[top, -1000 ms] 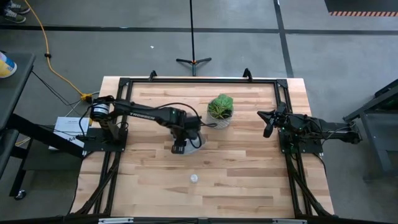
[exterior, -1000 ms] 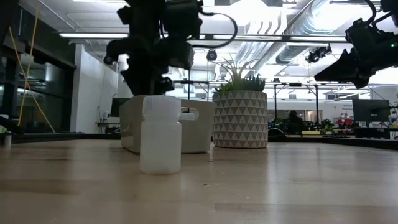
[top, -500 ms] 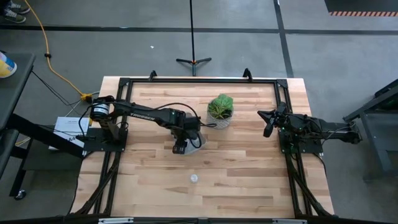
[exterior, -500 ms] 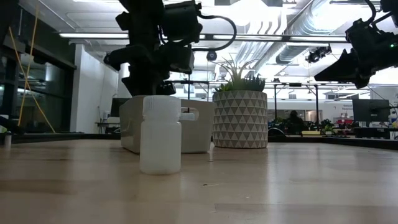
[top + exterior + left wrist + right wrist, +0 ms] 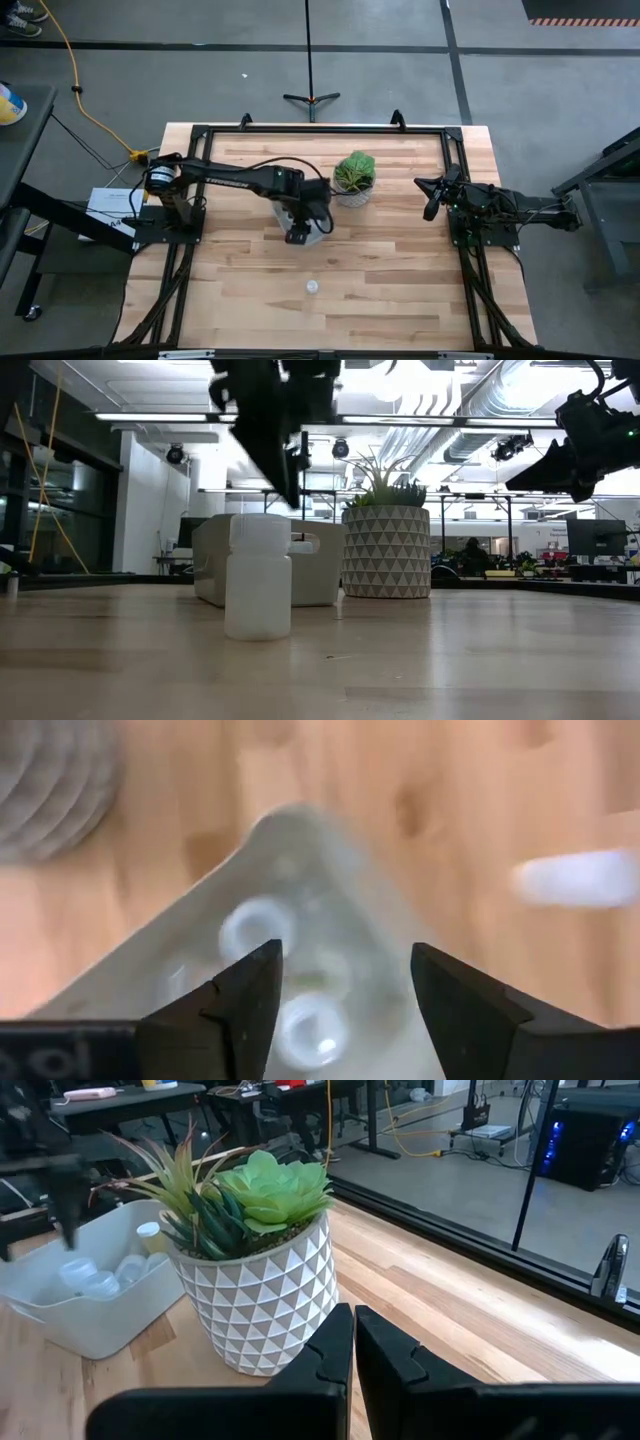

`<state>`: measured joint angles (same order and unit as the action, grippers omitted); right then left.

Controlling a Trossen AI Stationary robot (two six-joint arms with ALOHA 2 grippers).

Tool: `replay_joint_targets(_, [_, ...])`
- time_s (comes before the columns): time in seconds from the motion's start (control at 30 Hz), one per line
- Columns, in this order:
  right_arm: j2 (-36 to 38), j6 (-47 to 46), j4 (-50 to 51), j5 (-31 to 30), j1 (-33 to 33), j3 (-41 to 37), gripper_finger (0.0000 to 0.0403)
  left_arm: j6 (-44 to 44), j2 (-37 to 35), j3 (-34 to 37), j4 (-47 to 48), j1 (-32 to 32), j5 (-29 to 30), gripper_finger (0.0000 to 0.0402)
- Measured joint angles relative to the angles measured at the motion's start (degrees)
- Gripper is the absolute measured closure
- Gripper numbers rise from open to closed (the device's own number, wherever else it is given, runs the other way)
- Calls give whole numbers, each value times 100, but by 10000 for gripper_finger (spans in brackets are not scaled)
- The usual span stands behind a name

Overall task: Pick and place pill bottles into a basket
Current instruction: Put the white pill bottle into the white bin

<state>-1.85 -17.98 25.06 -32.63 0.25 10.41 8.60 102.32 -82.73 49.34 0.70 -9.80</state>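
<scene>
— Translucent plastic, all of it? Start at the left.

— Yes. The left gripper [image 5: 297, 236] hangs over the basket [image 5: 312, 230], fingers spread wide and holding nothing. The left wrist view looks between them into the pale, round-cornered bin, where several bottles [image 5: 250, 928] lie with round pale caps up.

— And the one outside?

— One bottle [image 5: 312, 287] stands upright on the bare wood, well apart from the basket and nearer the front edge. In the low view it is a whitish cylinder [image 5: 258, 575] with a plain cap.

— What could go wrong?

— My guess: it is small, light and smooth, so a finger arriving off-centre could tip it, and it would roll away. A low swing out of the basket might also catch the thin rim and drag the bin.

— Further right?

— A pot [image 5: 352, 190], white with a triangle relief, holds a green plant just beside the basket. The right gripper [image 5: 431, 208] waits at the table's right edge, fingers pressed together, empty.
</scene>
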Motion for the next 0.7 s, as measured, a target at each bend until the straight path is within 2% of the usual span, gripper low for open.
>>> replay_joint_targets(0.1, [0, -2, 0, 12, 0, 0, 396, 91, 0, -189, -19, -216, -342, 152])
replay_joint_targets(0.2, [0, -4, 0, 16, 0, 0, 396, 225, 0, -236, -34, -531, -431, 153])
replay_joint_targets(0.37, [0, -7, 0, 18, 0, 0, 396, 488, 0, -239, -381, -1203, -424, 152])
replay_joint_targets(0.47, [0, -9, 0, 20, 0, 0, 396, 512, 47, -241, -726, -1565, -218, 152])
replay_joint_targets(0.7, [-9, -27, 0, 145, 0, 0, 396, 424, 351, -236, -881, -1930, -192, 151])
